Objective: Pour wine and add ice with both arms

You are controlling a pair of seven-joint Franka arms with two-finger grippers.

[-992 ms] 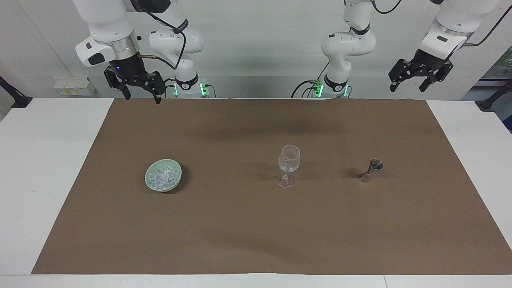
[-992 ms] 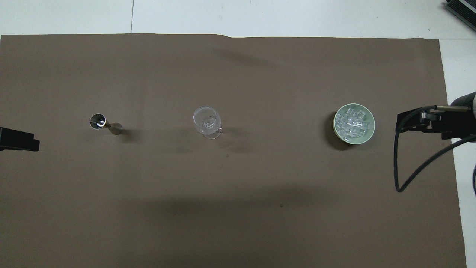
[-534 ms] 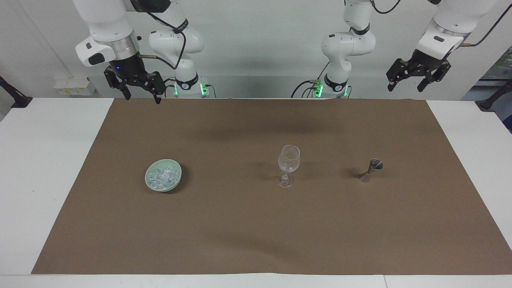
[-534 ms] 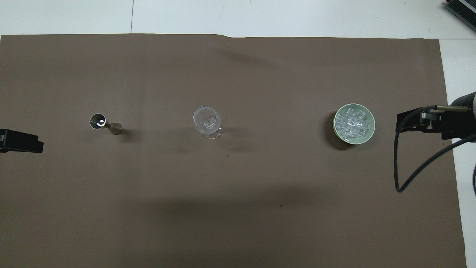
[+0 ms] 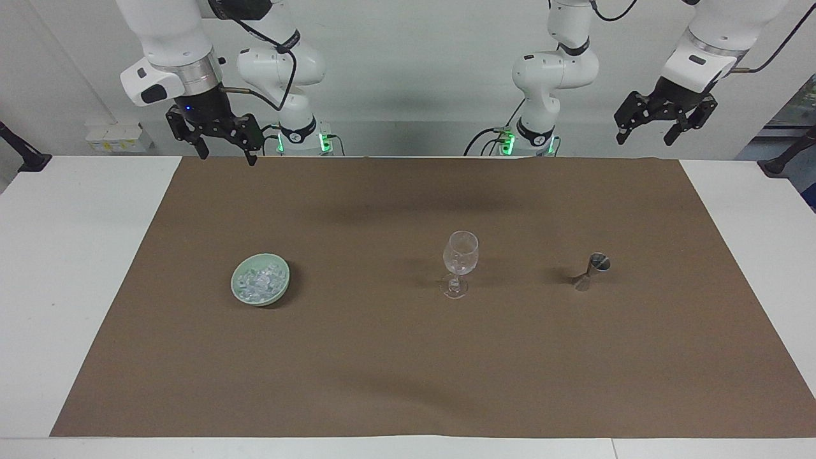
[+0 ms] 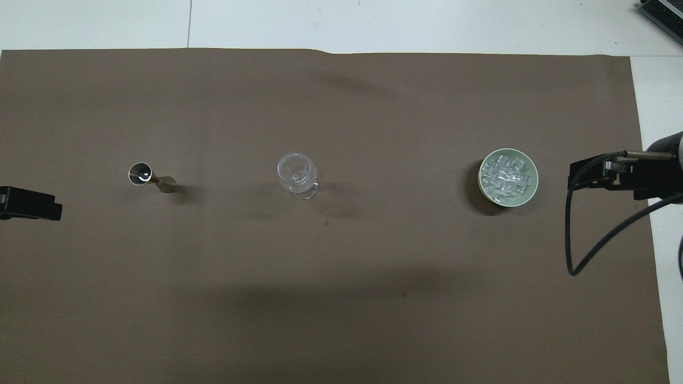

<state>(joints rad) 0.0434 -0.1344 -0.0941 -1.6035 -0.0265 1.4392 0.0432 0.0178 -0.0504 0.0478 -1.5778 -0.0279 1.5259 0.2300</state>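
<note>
Setup stage, nothing grasped yet. Pale green round bowl holding the heap of small clear ice cubes sits on the brown paper mat toward the right arm's end of the table. Clear stemmed wine glass stands upright near the mat's middle, well apart from the bowl. Small silver double-cone metal jigger stands upright toward the left arm's end, about level with the glass and bowl; all three form one row across the table.

Key relation: the ice bowl lies on the right arm's side, the jigger on the left arm's side, the glass between them. So, as a judgement, the right arm is the nearer one for the ice and the left arm for the jigger, each then carrying inward to the glass.

Right gripper hangs high over the mat's edge at its own end, black fingers spread apart, holding nothing, touching nothing. Bowl lies inward from it, toward the table's middle.

Left gripper is raised over the middle of the mat's edge at its own end, fingers spread wide, empty. Jigger lies out from it and slightly toward the table's middle.

Glass looks empty of wine; whether it holds any ice cannot be told.
</note>
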